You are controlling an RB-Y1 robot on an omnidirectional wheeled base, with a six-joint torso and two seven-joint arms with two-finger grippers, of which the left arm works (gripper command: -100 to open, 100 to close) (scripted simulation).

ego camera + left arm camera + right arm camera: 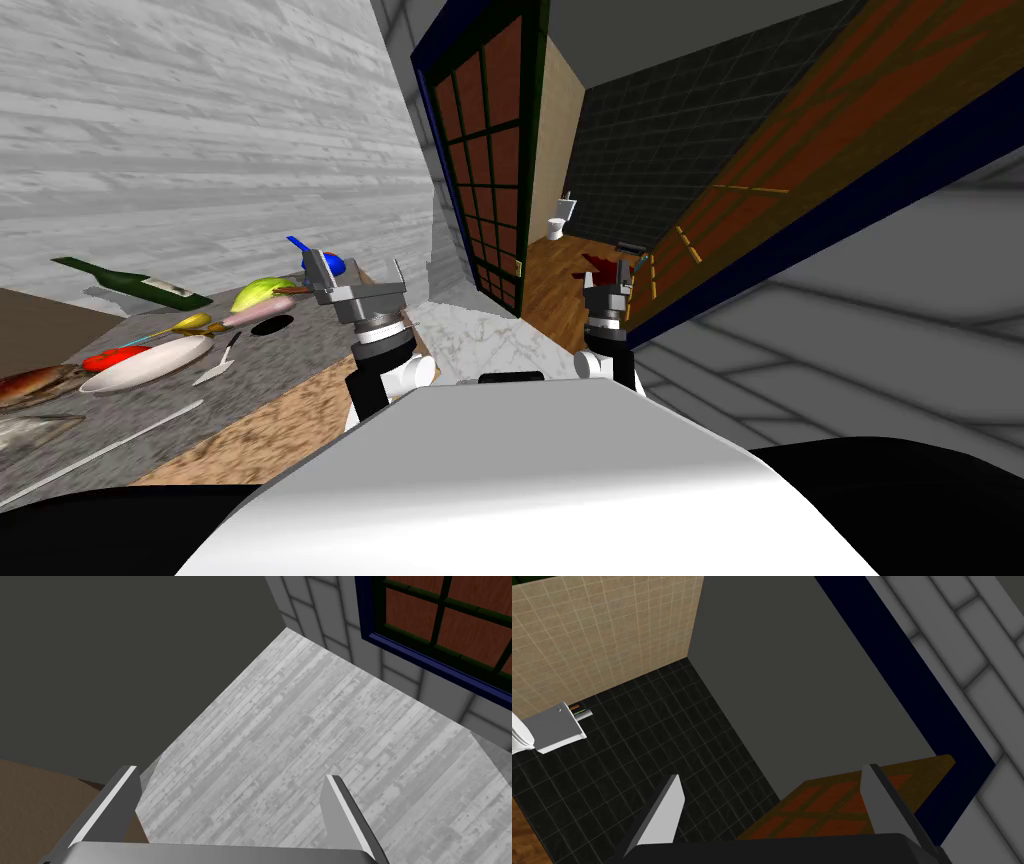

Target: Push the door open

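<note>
The doorway stands open onto a bathroom. A red-brown panelled door leaf (490, 180) with a dark green grid stands at its left, a small handle (518, 268) low on its edge. A second brown panelled leaf (800, 160) is swung back on the right inside the blue frame (930, 140). My right gripper (612, 272) is open, close beside this right leaf. In the right wrist view the gripper (772, 796) holds nothing, and the leaf's panelled face (832, 811) shows between the fingers. My left gripper (358, 270) (232, 786) is open and empty, facing a grey plank wall (300, 741).
A counter (250, 400) on my left carries a green bottle (130, 280), a white plate (150, 365), vegetables and a knife. A white toilet (563, 215) (542, 733) stands against the black tiled wall (680, 140). Wooden floor (555, 290) lies beyond the threshold.
</note>
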